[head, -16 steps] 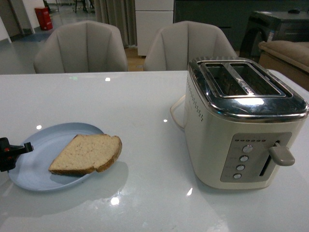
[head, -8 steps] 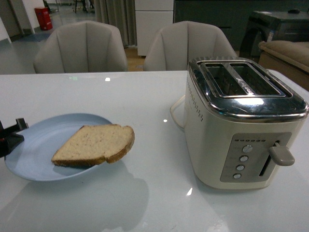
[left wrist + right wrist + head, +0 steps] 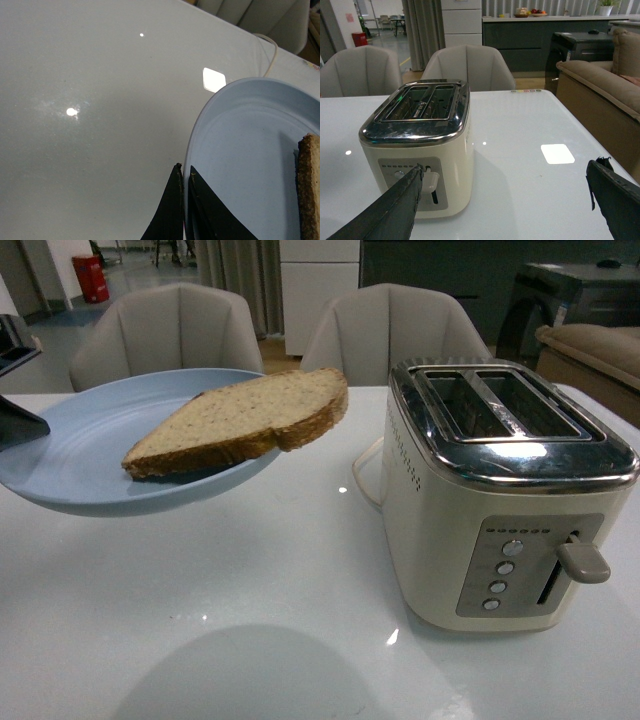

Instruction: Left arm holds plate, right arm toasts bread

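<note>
The pale blue plate point(image 3: 90, 455) is held up above the white table, left of the toaster. The bread point(image 3: 240, 418) lies on it, its rounded end over the plate's right rim. My left gripper point(image 3: 15, 410) shows at the far left edge, shut on the plate's rim. In the left wrist view its two dark fingers point(image 3: 172, 210) pinch the plate's rim point(image 3: 220, 105), and a strip of bread crust point(image 3: 309, 185) shows at the edge. My right gripper point(image 3: 505, 172) is open wide and empty, high over the table in front of the toaster point(image 3: 420, 150).
The cream and chrome toaster point(image 3: 500, 490) stands at the right with two empty slots point(image 3: 500, 400) and its lever point(image 3: 582, 562) up. Two grey chairs point(image 3: 170, 335) stand behind the table. A sofa point(image 3: 600, 85) is to the right.
The plate with the bread has risen well off the table and come nearer the camera, tilting a little. The toaster has not moved.
</note>
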